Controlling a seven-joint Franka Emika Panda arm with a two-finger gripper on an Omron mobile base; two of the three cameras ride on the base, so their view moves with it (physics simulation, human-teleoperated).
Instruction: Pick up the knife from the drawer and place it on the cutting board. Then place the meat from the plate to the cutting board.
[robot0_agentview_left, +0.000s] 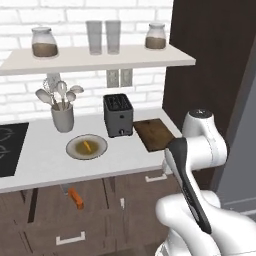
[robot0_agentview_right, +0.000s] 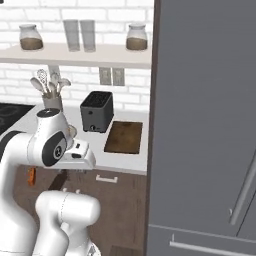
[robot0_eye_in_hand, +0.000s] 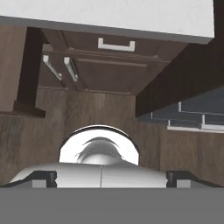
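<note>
Below the counter edge, in the pulled-out drawer, the knife is lying with its orange handle showing, well to the left of where the arm is folding over itself. Up on the counter, the plate is sitting with the thin strip of meat at its centre, beside the toaster, and the cutting board is waiting bare on the toaster's other side. The gripper is pointing low at the cabinet fronts, its fingertips standing far apart at the edges of the hand view, gripping nothing. To my eye the reach for the knife is only starting. It will go best if the hand is swinging left over the drawer, coming down straight, and closing across the handle, not the blade.
</note>
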